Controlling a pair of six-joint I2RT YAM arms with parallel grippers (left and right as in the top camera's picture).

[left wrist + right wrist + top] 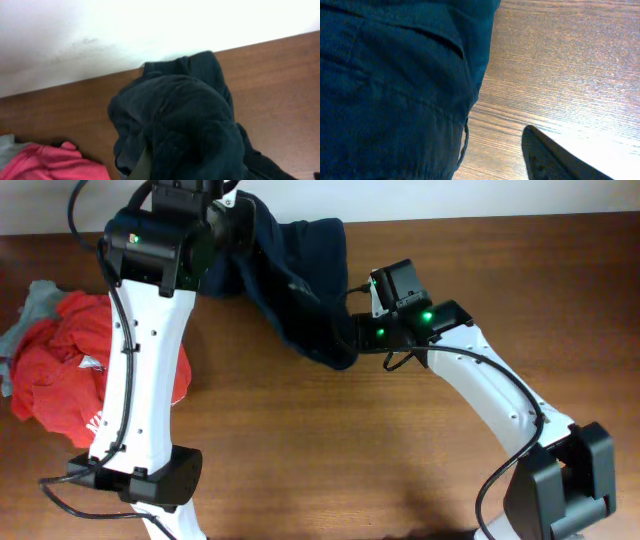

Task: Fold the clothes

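The dark garment (290,280) hangs from my left gripper above the table (420,450), between it and my right gripper (365,335). I cannot tell whether the left's jaws are open or closed; the right's are partly open and closing. A weak hold could drop it.

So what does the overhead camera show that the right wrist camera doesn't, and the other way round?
Only overhead: the white left arm, the white right arm, and a crumpled red cloth heap beside a grey cloth at the table's left. Only right wrist: a stitched seam up close and one dark fingertip. Both: the dark navy garment and the brown wooden table.
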